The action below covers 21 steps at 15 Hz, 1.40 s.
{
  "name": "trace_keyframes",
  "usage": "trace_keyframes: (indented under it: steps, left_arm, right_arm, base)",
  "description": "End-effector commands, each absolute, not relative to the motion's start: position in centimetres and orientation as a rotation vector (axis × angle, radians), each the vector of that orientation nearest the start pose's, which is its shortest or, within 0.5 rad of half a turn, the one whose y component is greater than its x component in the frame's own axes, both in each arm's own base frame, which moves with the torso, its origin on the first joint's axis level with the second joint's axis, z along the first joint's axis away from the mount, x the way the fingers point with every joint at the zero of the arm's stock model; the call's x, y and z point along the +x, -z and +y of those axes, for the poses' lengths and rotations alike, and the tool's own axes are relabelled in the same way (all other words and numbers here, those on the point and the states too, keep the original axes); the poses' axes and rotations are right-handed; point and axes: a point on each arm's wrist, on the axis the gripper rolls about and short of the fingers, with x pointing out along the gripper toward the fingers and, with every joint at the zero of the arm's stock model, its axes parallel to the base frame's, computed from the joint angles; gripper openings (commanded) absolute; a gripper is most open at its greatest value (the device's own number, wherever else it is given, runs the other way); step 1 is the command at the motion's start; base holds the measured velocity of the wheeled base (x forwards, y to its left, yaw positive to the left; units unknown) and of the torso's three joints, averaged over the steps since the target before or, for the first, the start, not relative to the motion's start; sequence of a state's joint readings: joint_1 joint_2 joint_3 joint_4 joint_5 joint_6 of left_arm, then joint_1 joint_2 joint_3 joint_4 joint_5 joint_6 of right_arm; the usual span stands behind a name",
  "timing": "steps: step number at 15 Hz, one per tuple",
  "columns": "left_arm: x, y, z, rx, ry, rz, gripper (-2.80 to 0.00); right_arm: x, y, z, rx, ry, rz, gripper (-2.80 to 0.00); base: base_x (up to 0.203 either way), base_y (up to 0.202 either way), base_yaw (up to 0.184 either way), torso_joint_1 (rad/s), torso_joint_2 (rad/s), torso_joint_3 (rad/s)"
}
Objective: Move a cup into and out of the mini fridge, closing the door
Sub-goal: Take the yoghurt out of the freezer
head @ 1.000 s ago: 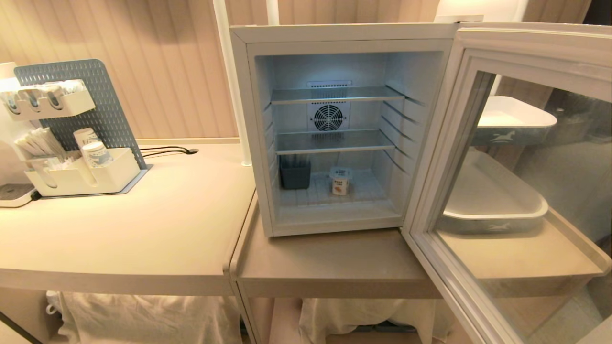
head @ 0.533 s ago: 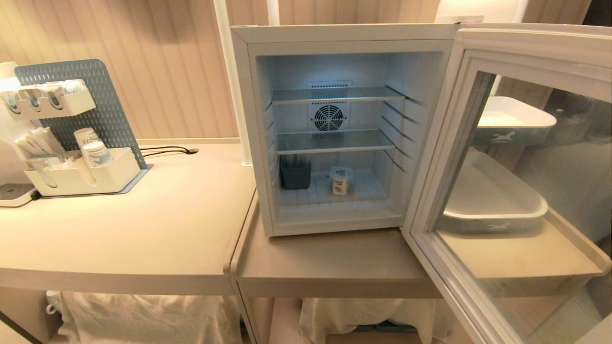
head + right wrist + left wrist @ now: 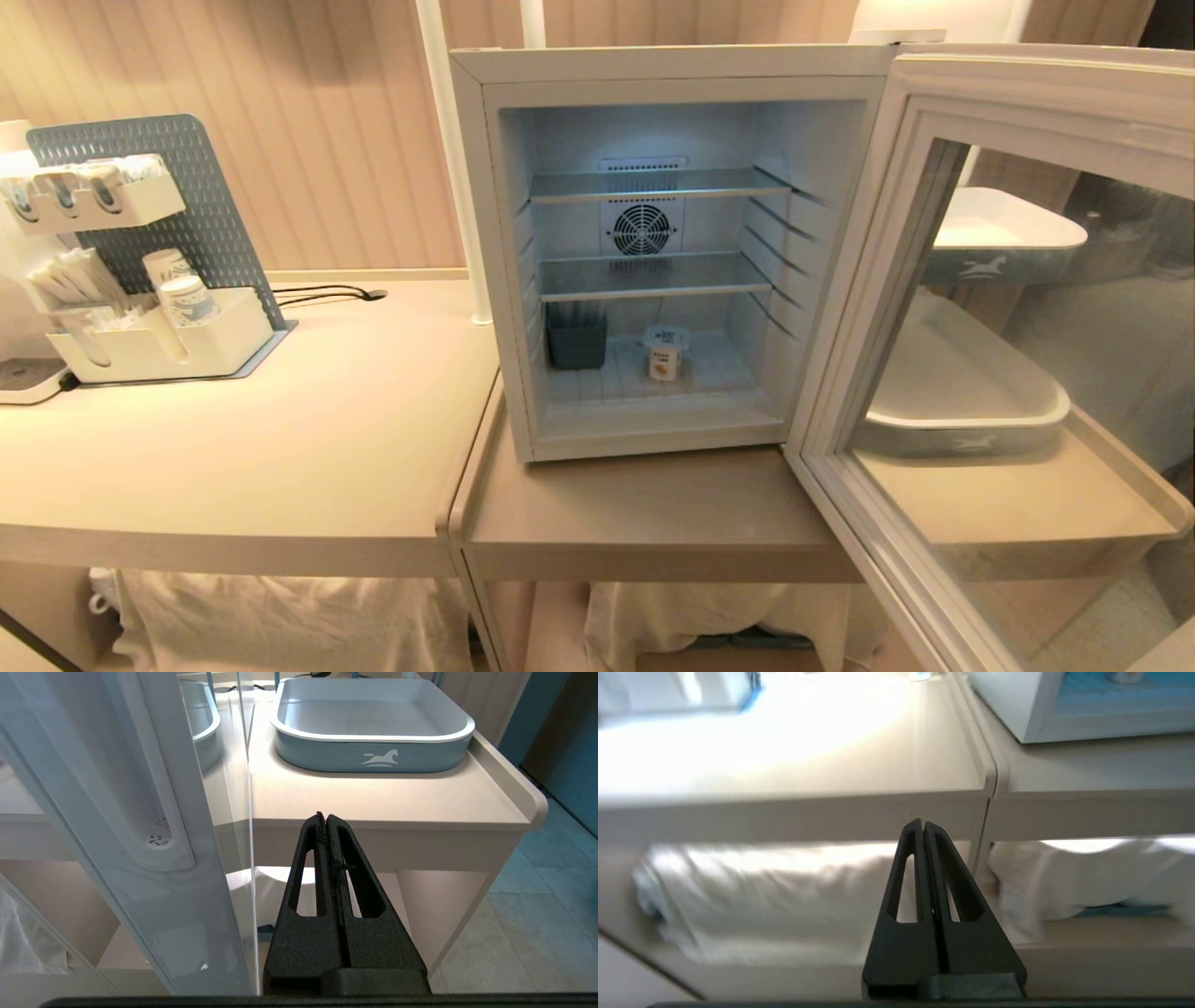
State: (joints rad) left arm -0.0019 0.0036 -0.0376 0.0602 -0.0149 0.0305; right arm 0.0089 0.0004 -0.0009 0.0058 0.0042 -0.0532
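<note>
1. Neither arm was captured in the head view; both hands were seen only through their own wrist cameras.
2. The left hand was found pressed fully together, nothing held, tips aimed at the front edge of the bench, near the seam where two bench sections met, with white cloth bunched underneath.
3. The right hand was likewise pinched tight and empty, held low in front of the bench edge, just beside the swung-out door and pointed toward a grey-blue tray with a white horse logo.
4. The mini fridge was seen standing open on the right bench section, interior lit, two shelves and a rear fan visible.
5. The door was swung wide to the robot's right; its lower and right parts were cut off by the frame edge.
6. The cup was located upright on the fridge floor, below the lower shelf, right of a dark grey bin and apart from it. Label print was too small to be read.
7. The tray was seen in the head view only through the door glass, with a second copy above it that could be a reflection; this could not be settled.
8. In the left wrist view only a corner of the fridge was caught, and the picture was blurred.
9. An organiser rack with paper cups was noted at the far left, partly cropped.
</note>
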Motion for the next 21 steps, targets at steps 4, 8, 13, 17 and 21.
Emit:
trace_keyframes:
  steps: [4,8,13,17,21]
  left_arm:
    - [-2.29,-7.51,-0.09,0.113,0.042,0.003,-2.8]
    - [-2.28,-7.47,-0.09,0.109,0.042,0.005,-2.8]
    - [-2.28,-7.47,-0.09,0.11,0.043,0.005,-2.8]
    - [-2.29,-7.5,-0.09,0.109,0.043,0.001,-2.8]
    - [-2.29,-7.48,-0.09,0.104,0.043,0.002,-2.8]
  right_arm:
    - [-2.3,-7.51,-0.01,-0.057,-0.016,0.009,-2.8]
    - [-2.29,-7.5,0.0,-0.057,-0.017,0.012,-2.8]
    - [-2.31,-7.54,0.0,-0.057,-0.017,0.009,-2.8]
    - [-2.29,-7.5,-0.01,-0.055,-0.016,0.012,-2.8]
    - [-2.3,-7.51,-0.01,-0.055,-0.016,0.009,-2.8]
  base:
    - [0.0,0.0,0.0,0.0,0.0,0.0]
    - [-0.098,0.0,-0.001,0.0,0.0,-0.002]
    - [-0.186,0.0,-0.002,0.002,0.0,0.002]
    - [-0.025,0.0,-0.001,0.001,0.0,0.002]
    - [0.0,0.118,0.001,0.001,0.0,0.0]
